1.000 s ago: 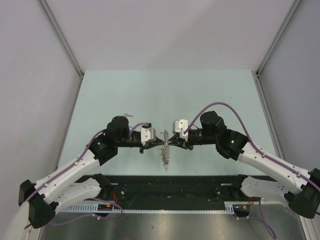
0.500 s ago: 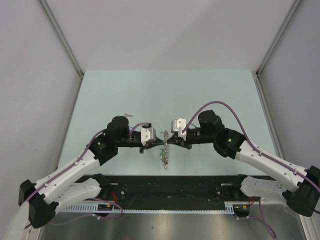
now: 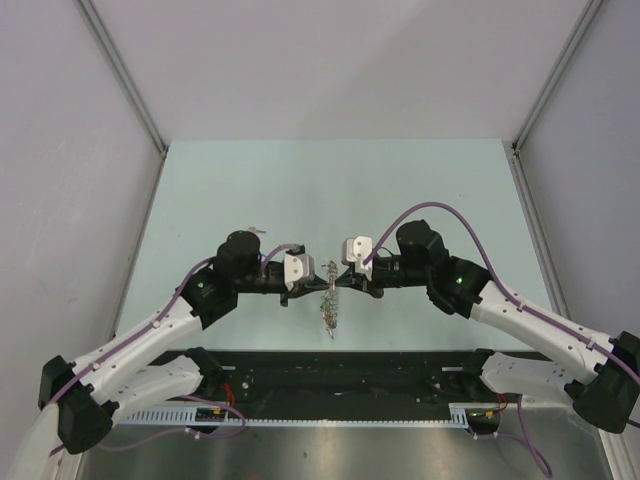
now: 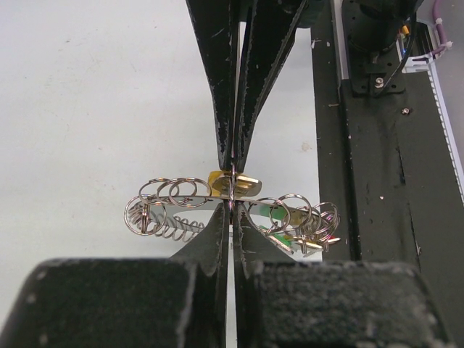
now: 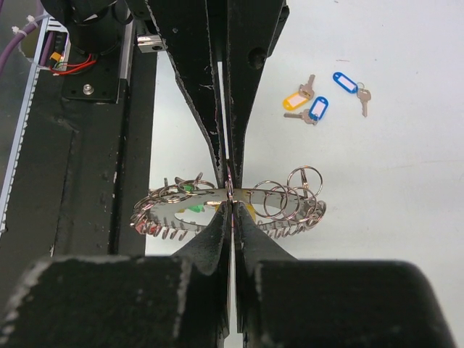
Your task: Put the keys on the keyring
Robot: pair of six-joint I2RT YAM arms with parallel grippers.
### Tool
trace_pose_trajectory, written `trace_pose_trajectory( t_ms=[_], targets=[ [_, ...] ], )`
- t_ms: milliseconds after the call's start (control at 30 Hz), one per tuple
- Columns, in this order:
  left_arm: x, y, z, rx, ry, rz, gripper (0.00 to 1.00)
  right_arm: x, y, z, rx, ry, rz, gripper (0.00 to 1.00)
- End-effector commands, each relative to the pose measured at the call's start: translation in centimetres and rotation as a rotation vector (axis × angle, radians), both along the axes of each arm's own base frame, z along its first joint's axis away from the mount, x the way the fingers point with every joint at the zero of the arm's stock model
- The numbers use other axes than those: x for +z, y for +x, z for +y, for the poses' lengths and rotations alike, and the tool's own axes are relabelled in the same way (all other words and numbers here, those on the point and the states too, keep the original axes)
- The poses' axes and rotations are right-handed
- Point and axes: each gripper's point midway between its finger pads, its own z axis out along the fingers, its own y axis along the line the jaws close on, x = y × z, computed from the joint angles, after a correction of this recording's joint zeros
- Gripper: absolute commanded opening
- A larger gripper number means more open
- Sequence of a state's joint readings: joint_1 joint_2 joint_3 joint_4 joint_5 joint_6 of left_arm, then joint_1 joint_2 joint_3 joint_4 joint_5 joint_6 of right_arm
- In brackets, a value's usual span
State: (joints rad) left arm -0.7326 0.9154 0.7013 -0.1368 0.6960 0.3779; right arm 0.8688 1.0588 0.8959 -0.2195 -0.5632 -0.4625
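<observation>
left claw (image 4: 232, 210), right claw (image 5: 230, 208) clamped on keyring (image 5: 181, 209); keys (image 5: 313, 107) tagged blue, yellow

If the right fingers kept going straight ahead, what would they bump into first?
Probably the left gripper, which pinches the same keyring from the opposite side, nearly tip to tip.

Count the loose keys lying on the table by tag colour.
Blue-tagged keys: 2
Yellow-tagged key: 1
Total: 3
</observation>
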Motion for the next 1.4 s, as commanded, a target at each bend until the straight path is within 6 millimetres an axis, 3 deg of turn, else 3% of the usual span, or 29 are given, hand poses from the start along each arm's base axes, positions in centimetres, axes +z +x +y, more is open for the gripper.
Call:
trace_pose_trajectory(
  t_ms=[0,333,933,1167,1367],
  targets=[
    [1.6,-0.1,-0.4,-0.037,-0.022,-0.036,0.00,2.2,0.2,0.6,0.001,0.057,-0.050,0.00],
    [2.1,-0.1,-0.4,-0.029,-0.040,-0.033,0.00,1.6,0.0,1.3,0.008,0.017,-0.063,0.00],
    [3.4,1.1,-0.9,0.123,-0.116,0.185,0.00,0.3,-0.1,-0.3,-0.056,-0.087,-0.123,0.00],
    [5.3,1.0,-0.9,0.126,-0.195,0.157,0.00,-0.2,0.0,-0.7,-0.072,-0.113,-0.119,0.00],
    [5.3,1.0,-0.8,0.123,-0.212,0.130,0.00,0.3,-0.5,-0.6,-0.063,-0.069,-0.108,0.00]
  ],
)
